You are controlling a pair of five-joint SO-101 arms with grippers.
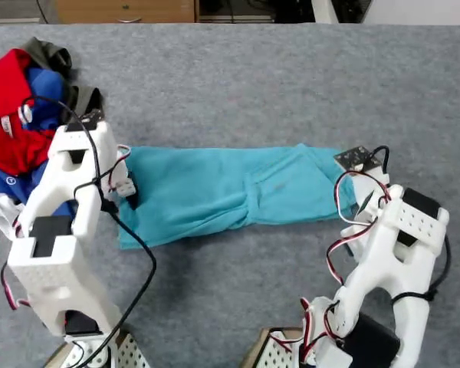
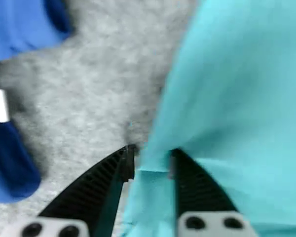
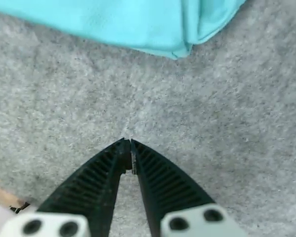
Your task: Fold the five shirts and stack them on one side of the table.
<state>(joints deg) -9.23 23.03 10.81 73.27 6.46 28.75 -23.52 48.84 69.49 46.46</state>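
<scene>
The teal shirt (image 1: 230, 192) is lying mid-table (image 1: 253, 84), folded into a long strip running left to right. My left gripper (image 2: 152, 160) is pinching the strip's left edge, cloth filling the narrow gap between its jaws. My right gripper (image 3: 128, 150) is hovering over bare table just beside the strip's right end, jaws pressed together on nothing. Unfolded red and blue shirts (image 1: 15, 130) are lying heaped at the far left.

Teal shirt (image 1: 230, 192) flat; other shirts (image 1: 15, 130) heaped
</scene>
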